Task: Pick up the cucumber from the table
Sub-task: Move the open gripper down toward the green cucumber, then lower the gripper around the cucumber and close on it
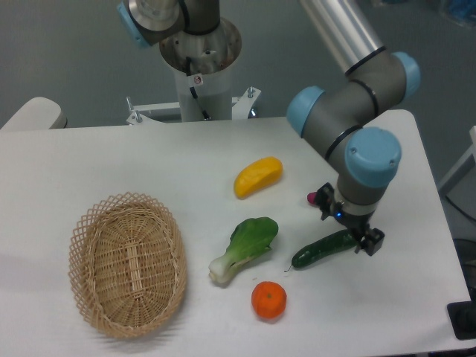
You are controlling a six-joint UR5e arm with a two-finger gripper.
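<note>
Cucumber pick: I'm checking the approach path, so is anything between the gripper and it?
Nothing visible. The gripper is right over the cucumber at its right end, jaws apart. The purple vegetable lies behind, mostly hidden by the wrist.

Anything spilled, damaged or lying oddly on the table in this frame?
Nothing stands out. The cucumber, bok choy, orange and yellow vegetable lie intact on the table; the basket sits upright. The gripper hides most of the purple vegetable.
</note>
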